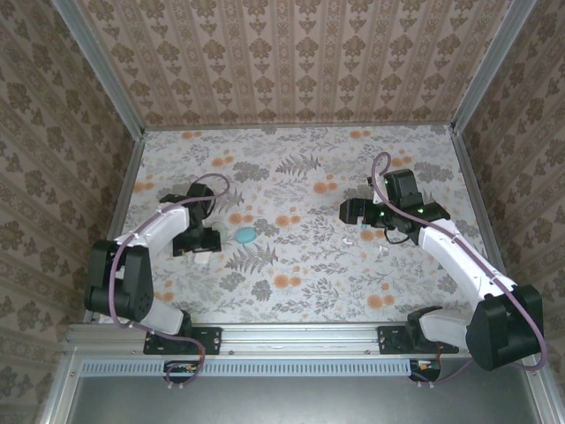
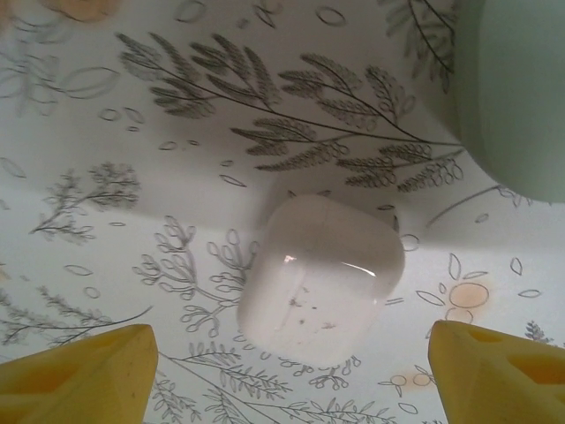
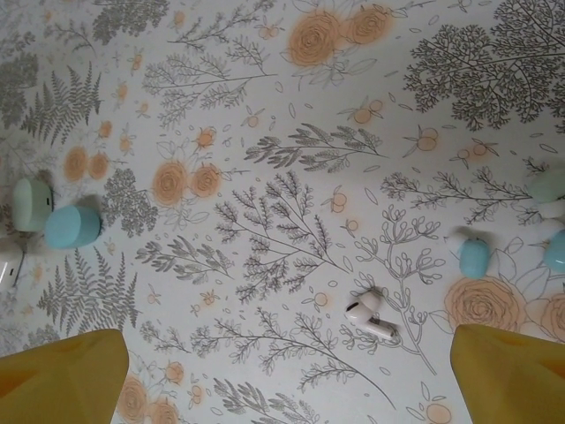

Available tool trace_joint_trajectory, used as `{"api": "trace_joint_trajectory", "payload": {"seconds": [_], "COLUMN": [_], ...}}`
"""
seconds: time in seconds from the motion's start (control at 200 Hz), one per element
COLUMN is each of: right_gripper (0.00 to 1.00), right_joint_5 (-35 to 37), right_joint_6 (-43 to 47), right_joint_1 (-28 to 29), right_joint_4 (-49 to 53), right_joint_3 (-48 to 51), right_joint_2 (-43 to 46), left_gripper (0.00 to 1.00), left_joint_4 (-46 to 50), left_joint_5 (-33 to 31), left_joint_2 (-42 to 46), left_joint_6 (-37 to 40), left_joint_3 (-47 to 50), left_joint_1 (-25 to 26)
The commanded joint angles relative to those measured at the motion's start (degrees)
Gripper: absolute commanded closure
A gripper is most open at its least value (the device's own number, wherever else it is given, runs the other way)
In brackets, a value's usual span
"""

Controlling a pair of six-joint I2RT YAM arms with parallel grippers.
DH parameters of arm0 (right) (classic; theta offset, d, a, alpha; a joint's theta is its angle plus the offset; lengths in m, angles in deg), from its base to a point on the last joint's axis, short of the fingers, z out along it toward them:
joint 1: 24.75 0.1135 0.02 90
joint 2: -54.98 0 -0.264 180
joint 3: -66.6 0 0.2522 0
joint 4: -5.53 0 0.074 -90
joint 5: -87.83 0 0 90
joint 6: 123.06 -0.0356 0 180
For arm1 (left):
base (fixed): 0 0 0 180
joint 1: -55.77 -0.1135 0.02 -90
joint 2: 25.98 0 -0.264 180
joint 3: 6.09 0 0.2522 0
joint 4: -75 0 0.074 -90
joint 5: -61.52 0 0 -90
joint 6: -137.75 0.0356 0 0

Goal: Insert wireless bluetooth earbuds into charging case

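Left fingers [image 2: 79, 375] stand wide apart with nothing held, and only their yellow tips show, at the lower corners of the left wrist view. Just ahead of them a white rounded-square item [image 2: 322, 278] lies flat on the floral worktop [image 2: 132, 132]; its glossy top carries a glare streak and a few dark specks too blurred to read as lettering. Right fingers [image 3: 62, 375] are likewise spread wide and grip nothing, again cropped to two yellow tips. The charging case [image 1: 244, 236] lies left of the worktop's middle, about halfway between the far and near edges, just beside the left arm's fingers. From the right wrist it shows as a teal case with a separate, paler green case touching it, and in the left wrist view the green case is cut off at the upper right corner. One of the earbuds [image 3: 371, 316], white with a short stem, lies on its side right of the worktop's middle, well apart from the case. Toward the right edge sit a small teal oval piece [image 3: 474, 258] with a white bit against it, and teal and green shapes [image 3: 556, 252] cut by the frame; what these are cannot be told.
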Motion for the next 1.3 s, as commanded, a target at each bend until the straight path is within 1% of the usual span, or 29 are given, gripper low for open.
{"api": "trace_joint_trajectory", "payload": {"seconds": [0.0, 0.1, 0.24, 0.455, 0.625, 0.69, 0.83, 1.08, 1.295], "right_gripper": [0.04, 0.03, 0.03, 0.02, 0.02, 0.02, 0.02, 0.01, 0.01], "right_joint_5": [2.09, 2.75, 3.23, 3.95, 4.45, 4.59, 4.99, 5.57, 5.0], "right_joint_6": [0.63, 0.74, 0.61, 0.61, 0.62, 0.52, 0.18, -0.47, -2.39], "right_joint_1": [0.48, 0.61, 0.71, 0.77, 0.84, 0.92, 0.92, 0.95, 0.99], "right_joint_4": [2.42, 3.18, 3.44, 3.93, 4.32, 4.19, 4.3, 4.28, 2.55], "right_joint_3": [-2.47, -2.98, -2.65, -2.39, -2.29, -2.08, -1.63, -0.63, 0.61], "right_joint_2": [-0.46, -0.6, -0.34, -0.33, 0.19, 0.38, 0.85, 2.49, 3.7], "left_gripper": [0.23, 0.26, 0.3, 0.36, 0.36, 0.39, 0.44, 0.47, 0.48], "left_joint_4": [0.45, -0.83, -1.2, 0.03, 0.15, 0.18, 0.33, 0.92, 1.08], "left_joint_5": [5.31, 7.21, 8.08, 8.29, 8.39, 8.59, 8.0, 5.17, 2.49], "left_joint_2": [-1.62, -2.74, -2.97, -5.51, -6.05, -6.47, -7.37, -8.39, -5.15], "left_joint_6": [3.98, 4.48, 5.3, 7.03, 7.29, 7.51, 7.74, 7.57, 8.57], "left_joint_3": [-0.81, 0.09, 0.16, -0.94, -0.86, -1.12, -1.69, -2.85, -3.96], "left_joint_1": [-0.53, -2.19, -4.74, -5.1, -4.93, -4.82, -3.33, -0.17, 2.96]}}
